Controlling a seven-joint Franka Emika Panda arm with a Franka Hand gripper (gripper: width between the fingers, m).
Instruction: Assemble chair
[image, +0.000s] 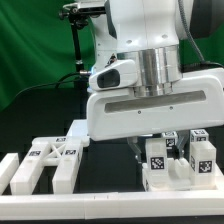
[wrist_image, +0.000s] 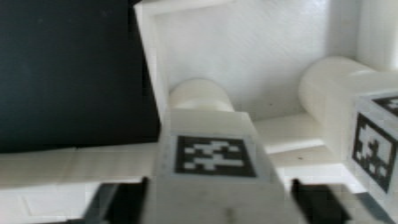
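Observation:
In the wrist view my gripper (wrist_image: 217, 203) is closing around a chunky white chair part (wrist_image: 217, 150) with a square tag on top. A dark finger (wrist_image: 118, 202) stands on each side of it. The part ends in a rounded peg (wrist_image: 199, 98) that lies against a white panel (wrist_image: 231, 45). A second rounded white piece (wrist_image: 347, 90) and another tagged block (wrist_image: 375, 140) are beside it. In the exterior view the gripper (image: 150, 150) is low over tagged white blocks (image: 157, 166) at the exterior view's right. A notched tagged chair panel (image: 52, 160) lies at the left.
A long white border rail (image: 12, 173) runs along the exterior view's front. The robot's large white body (image: 150, 100) hides the middle of the table. A green cloth (image: 35, 50) hangs behind. The table surface is black (wrist_image: 63, 80).

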